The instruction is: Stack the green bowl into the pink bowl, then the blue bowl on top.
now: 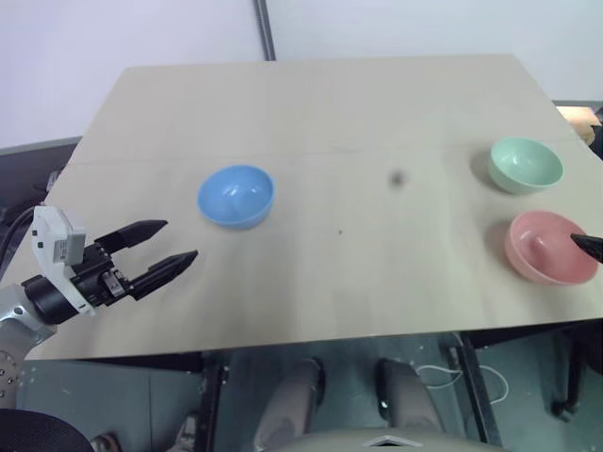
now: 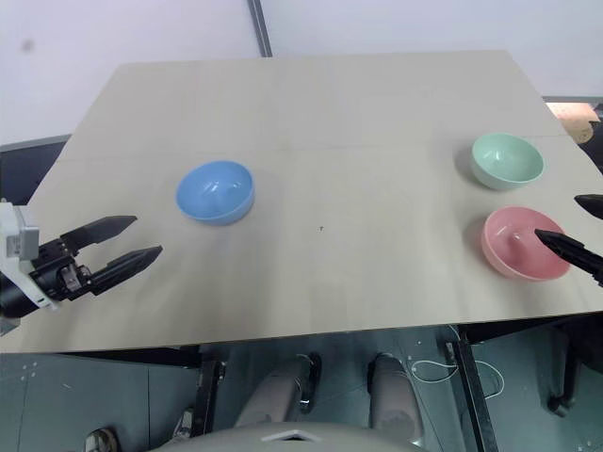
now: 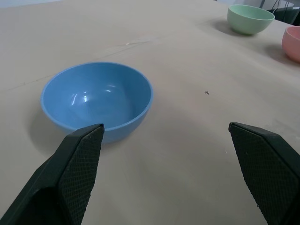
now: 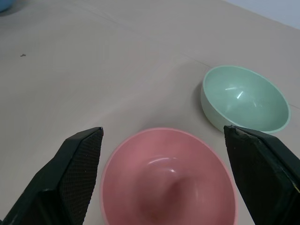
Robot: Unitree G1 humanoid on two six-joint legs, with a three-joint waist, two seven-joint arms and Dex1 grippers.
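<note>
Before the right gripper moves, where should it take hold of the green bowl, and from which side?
Probably at the rim. The green bowl stands upright and empty, just beyond the pink bowl, apart from it. The open right gripper could come from above, one finger inside the wall and one outside, on the rim part facing away from the pink bowl.

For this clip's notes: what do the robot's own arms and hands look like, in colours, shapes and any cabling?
The left hand has two black, tapered fingers on a black block, with a white boxy module above the wrist, a silver-grey forearm and a dark cable behind it. In the wrist views the finger pads carry a fine cross-hatched texture. The right hand shows just pointed black fingertips.
</note>
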